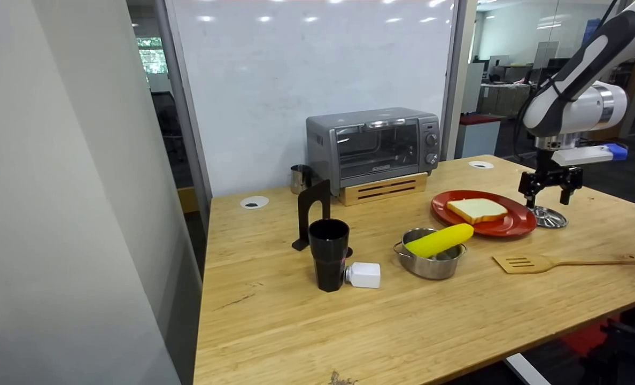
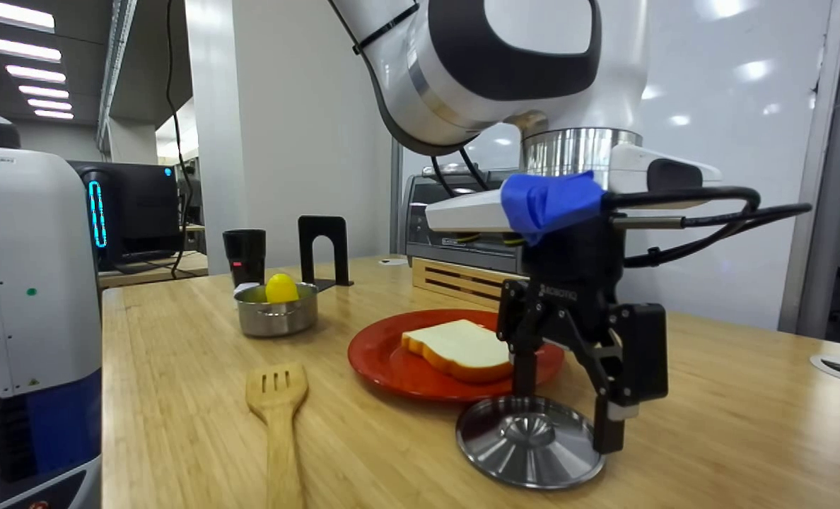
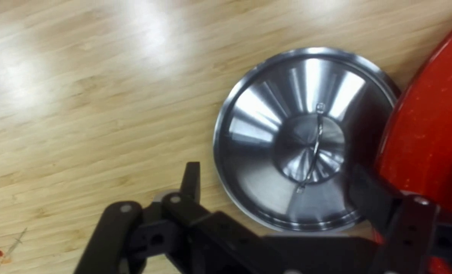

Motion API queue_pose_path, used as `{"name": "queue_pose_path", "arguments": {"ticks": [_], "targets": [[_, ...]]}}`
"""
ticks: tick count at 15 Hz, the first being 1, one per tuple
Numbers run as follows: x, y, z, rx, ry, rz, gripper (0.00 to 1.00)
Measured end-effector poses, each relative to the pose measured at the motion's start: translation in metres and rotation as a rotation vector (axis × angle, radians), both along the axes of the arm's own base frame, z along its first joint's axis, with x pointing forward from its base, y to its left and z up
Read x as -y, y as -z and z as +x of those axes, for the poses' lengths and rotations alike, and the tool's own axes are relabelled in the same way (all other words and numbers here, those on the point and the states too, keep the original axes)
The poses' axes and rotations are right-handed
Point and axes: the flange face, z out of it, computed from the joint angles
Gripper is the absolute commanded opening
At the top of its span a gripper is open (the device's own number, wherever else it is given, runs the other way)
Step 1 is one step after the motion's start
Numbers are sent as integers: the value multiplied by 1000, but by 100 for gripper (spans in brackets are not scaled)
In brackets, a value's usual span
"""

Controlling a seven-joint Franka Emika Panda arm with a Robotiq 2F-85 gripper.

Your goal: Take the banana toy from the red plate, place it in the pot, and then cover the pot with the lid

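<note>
The banana toy (image 1: 439, 240) lies tilted in the pot (image 1: 428, 269), one end sticking out over the rim. In an exterior view the banana's yellow end (image 2: 281, 288) rises above the pot (image 2: 278, 322). The red plate (image 1: 518, 227) holds a bread slice (image 1: 477, 210). The silvery lid (image 2: 529, 452) lies flat on the table against the plate's edge; in the wrist view the lid (image 3: 256, 179) shows a thin handle across its centre. My gripper (image 2: 567, 413) points down over the lid, open and empty. Its fingers (image 3: 275, 171) are spread on either side of the lid's near part.
A wooden spatula (image 1: 542, 263) lies in front of the plate. A black cup (image 1: 329, 256), a white bottle (image 1: 364, 275) and a black bookend (image 1: 302, 219) stand beyond the pot. A toaster oven (image 1: 376, 147) on a wooden stand and a metal cup (image 1: 299, 179) are at the back.
</note>
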Motion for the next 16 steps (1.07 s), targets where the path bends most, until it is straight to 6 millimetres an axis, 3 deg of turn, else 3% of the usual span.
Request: {"name": "queue_pose_path", "arguments": {"ticks": [8,10,16], "targets": [[-4,6,-6,-11,3,11,100],[-5,7,-7,-14,4,14,74],[-7,9,-9,-21,0,17,31]]}}
